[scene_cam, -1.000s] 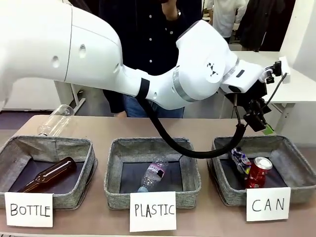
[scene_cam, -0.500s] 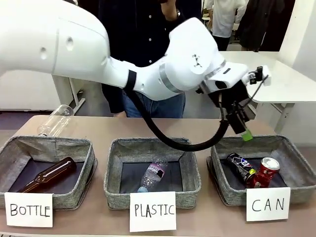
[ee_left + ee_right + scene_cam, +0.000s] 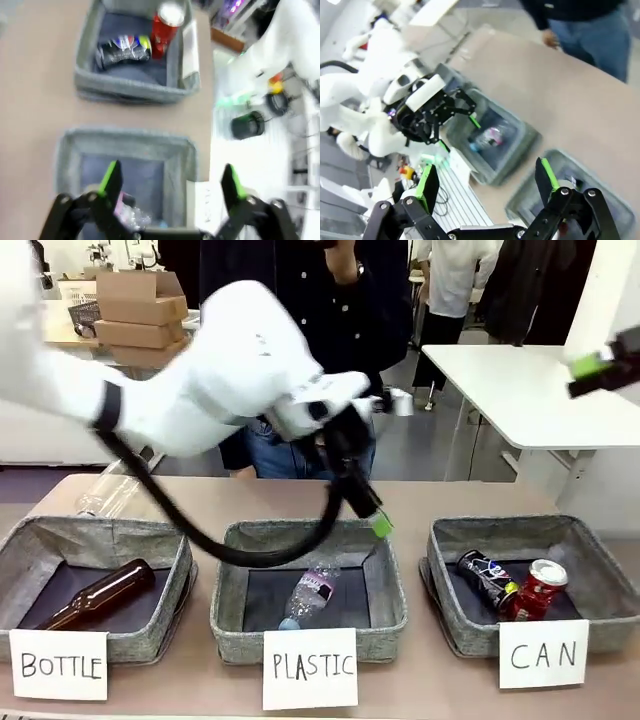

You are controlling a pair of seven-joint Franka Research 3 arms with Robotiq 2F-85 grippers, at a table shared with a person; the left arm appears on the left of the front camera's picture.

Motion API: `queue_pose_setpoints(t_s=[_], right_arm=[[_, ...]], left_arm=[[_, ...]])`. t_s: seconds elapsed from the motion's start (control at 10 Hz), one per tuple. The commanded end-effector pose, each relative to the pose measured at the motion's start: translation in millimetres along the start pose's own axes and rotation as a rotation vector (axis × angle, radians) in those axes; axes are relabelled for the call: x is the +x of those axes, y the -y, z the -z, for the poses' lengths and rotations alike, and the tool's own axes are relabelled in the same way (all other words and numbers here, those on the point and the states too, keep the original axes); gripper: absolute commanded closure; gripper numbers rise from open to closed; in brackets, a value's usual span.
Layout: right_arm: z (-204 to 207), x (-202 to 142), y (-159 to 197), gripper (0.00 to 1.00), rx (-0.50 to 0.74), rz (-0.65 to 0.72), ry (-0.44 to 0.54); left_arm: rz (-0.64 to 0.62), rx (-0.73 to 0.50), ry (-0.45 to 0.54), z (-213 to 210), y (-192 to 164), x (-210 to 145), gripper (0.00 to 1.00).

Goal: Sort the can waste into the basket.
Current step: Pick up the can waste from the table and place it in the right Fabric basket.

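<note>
Both cans lie in the grey basket (image 3: 600, 570) carded "CAN" at the right: the black-and-blue can (image 3: 486, 574) on its side, the red can (image 3: 537, 587) leaning against it. My left gripper (image 3: 375, 520) hangs open and empty over the back rim of the middle basket, clear of the cans. Its wrist view looks past the open left gripper (image 3: 170, 182) to the CAN basket (image 3: 130, 92) with the red can (image 3: 165, 22) and black-and-blue can (image 3: 122, 46). My right gripper (image 3: 598, 365) sits high at the right edge; the right wrist view has that gripper (image 3: 486, 180) open and empty.
The PLASTIC basket (image 3: 228, 590) holds a clear bottle (image 3: 310, 592). The BOTTLE basket (image 3: 180, 570) holds a brown glass bottle (image 3: 100, 595). Another clear bottle (image 3: 112, 483) lies on the table behind it. A person (image 3: 300, 310) stands at the far side.
My left arm swung left from above the CAN basket to above the PLASTIC basket. The black-and-blue can settled onto its side beside the red can. My right gripper appeared at upper right.
</note>
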State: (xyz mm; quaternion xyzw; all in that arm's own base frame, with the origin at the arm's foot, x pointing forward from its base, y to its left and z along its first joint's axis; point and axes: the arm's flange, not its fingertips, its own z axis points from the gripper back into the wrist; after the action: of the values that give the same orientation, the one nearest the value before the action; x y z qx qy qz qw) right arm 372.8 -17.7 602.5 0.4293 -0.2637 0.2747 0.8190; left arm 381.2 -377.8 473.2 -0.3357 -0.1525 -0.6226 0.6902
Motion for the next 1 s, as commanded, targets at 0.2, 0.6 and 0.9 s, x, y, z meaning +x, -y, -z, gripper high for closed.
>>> queue_pose_setpoints(t_s=[0.2, 0.6, 0.9], right_arm=[[95, 15, -22, 0.00, 0.129, 0.068, -0.054], [69, 7, 0, 0.00, 0.052, 0.262, 0.063], [94, 10, -7, 0.00, 0.110, 0.185, -0.043]], left_arm=[[-0.456, -0.174, 0.611, -153, 55, -136, 0.00], [-0.452, -0.257, 0.957, -237, 82, -252, 0.00], [-0.370, -0.370, 0.772, -229, 88, -214, 0.00]])
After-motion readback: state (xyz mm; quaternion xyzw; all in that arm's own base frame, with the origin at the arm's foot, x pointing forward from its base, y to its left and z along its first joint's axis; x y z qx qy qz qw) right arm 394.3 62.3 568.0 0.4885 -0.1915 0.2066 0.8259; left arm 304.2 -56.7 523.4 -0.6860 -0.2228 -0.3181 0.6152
